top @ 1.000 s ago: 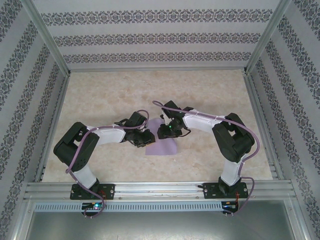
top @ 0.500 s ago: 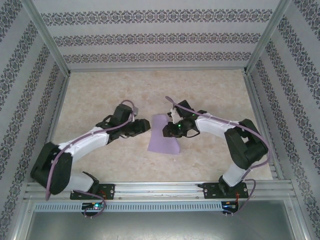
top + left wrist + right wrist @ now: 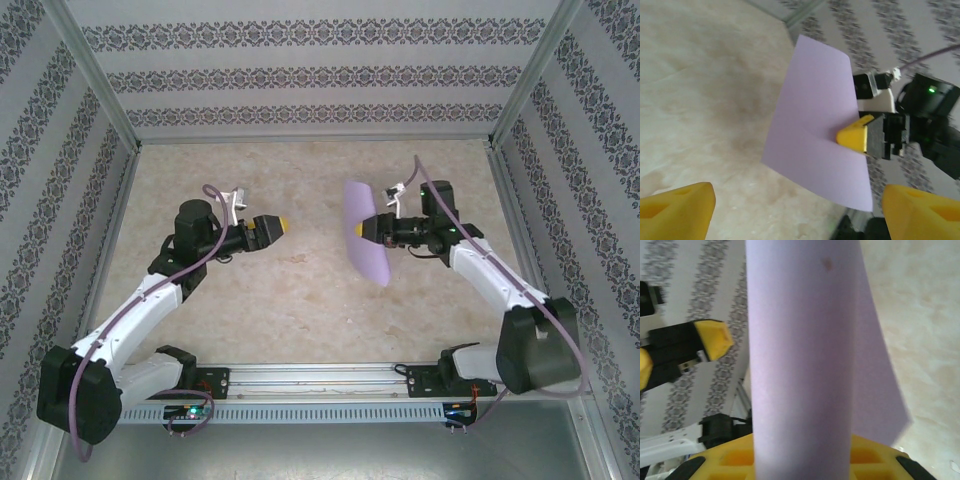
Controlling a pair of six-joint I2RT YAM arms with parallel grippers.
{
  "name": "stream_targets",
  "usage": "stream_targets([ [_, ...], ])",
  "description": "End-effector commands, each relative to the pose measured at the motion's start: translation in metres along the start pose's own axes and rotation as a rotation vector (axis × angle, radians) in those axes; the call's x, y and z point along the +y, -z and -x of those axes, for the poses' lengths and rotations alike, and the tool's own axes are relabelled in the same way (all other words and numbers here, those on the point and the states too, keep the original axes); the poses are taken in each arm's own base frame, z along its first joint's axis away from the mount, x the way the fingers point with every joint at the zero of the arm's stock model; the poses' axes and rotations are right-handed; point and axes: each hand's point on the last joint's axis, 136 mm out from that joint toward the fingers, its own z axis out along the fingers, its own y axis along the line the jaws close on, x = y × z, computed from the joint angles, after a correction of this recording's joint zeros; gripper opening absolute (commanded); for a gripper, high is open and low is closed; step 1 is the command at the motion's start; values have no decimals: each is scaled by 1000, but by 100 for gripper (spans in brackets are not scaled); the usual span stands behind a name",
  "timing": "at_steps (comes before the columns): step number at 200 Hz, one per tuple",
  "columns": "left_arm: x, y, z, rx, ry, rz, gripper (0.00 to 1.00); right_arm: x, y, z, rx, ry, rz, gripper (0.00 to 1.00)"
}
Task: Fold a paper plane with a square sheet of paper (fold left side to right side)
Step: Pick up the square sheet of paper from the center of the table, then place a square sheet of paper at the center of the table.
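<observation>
A beige marbled table (image 3: 300,320) is lying inside an enclosure of patterned wall panels (image 3: 320,75) framed by aluminium rails (image 3: 320,378). The right gripper (image 3: 374,231) is clenching on one edge of the square sheet of paper (image 3: 358,225), with a yellow fingertip (image 3: 854,138) pressing against the lavender face in the left wrist view. The sheet is hanging clear of the table, standing roughly on edge right of centre. In the right wrist view it is bowing into a rounded curve above the gripper's yellow finger. No crease is showing clearly on the visible face. A small dark speck is sitting near its upper end in that view. The left gripper (image 3: 281,226) is standing released, jaws spread wide and grasping nothing. It is pointing toward the sheet from the left and is well apart from it, above the table rather than on it.
</observation>
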Motion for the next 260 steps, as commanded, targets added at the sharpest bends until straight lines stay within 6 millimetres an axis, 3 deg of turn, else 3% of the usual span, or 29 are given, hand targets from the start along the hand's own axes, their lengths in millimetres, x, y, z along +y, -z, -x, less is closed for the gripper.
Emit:
stream_targets([
  [1, -58, 5, 21, 5, -154, -224, 87, 48, 13, -3, 25, 96, 181, 27],
  [22, -74, 4, 26, 30, -187, -291, 88, 78, 23, -5, 35, 151, 259, 27],
  [64, -86, -3, 29, 83, -227, -358, 89, 129, 26, -18, 86, 268, 366, 26],
  [91, -94, -15, 23, 132, -238, -401, 89, 148, 19, -23, 109, 315, 396, 26],
  [110, -101, -24, 14, 176, -239, -433, 88, 151, 13, -19, 106, 322, 389, 26],
  [135, -106, -26, 11, 188, -245, -465, 72, 138, 6, -9, 78, 301, 342, 26],
  [147, -107, -26, 11, 186, -247, -470, 57, 129, 3, -4, 65, 283, 315, 27],
  [173, -102, -28, 8, 194, -232, -450, 13, 112, -3, 0, 62, 255, 268, 27],
  [186, -95, -31, 6, 193, -221, -418, 0, 103, -3, 2, 52, 241, 236, 29],
  [225, -54, -44, -2, 200, -110, -253, 0, 67, 8, 11, -38, 191, 82, 44],
  [260, 6, -60, -29, 238, 62, -76, 0, 13, 25, 9, -110, 112, -166, 59],
])
